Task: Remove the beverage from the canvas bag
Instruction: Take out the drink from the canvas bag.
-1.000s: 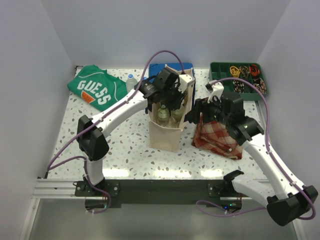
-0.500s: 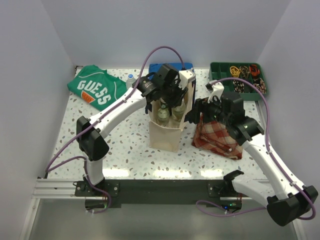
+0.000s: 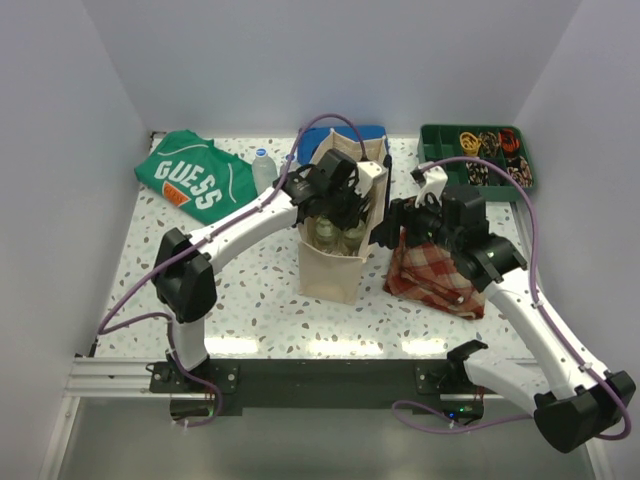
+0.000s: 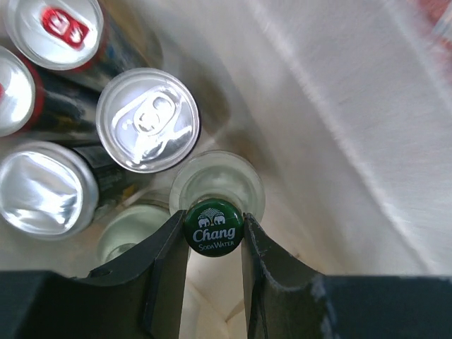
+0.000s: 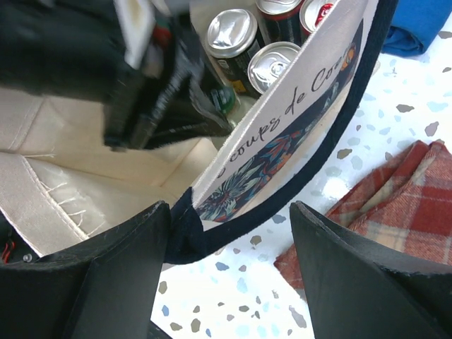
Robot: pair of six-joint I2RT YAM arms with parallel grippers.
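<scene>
Left end effector [image 4: 214,227] is down inside the canvas bag [image 3: 330,272], fingers [image 4: 169,261] drawn in narrow on the green cap [image 4: 214,233] of the Chang bottle [image 4: 219,176]. Both pads look to be touching the cap's sides, so I read that as a hold. The bottle stands upright against the bag's inner wall, w/ cans [image 4: 148,120] packed just beside it, the nearest one touching or v. near its glass shoulder.

Right end effector [image 5: 229,212] sits at the bag's right side w/ jaws wide. The navy-trimmed rim [image 5: 191,229] runs between them and rests against one finger, not clamped as far as I can see.

My call on doing this well:
- The grip is on the cap only, a small round thing, so slip is the main risk. Squeeze firm and keep the cap centred between the pads, no twisting.
- Pull straight up along the bottle's axis. Any tilt drags it into the cans or the cloth wall.
- Go slow at first, since soft canvas may ride up w/ the bottle. The right arm prob. ought to pinch that rim and hold the bag down and open.
- Don't move sideways until the bottle's base is above the rim and clear of the handles.
- Then set it down upright on bare desk [image 3: 250,290], apart from the plaid cloth [image 3: 440,278].
</scene>
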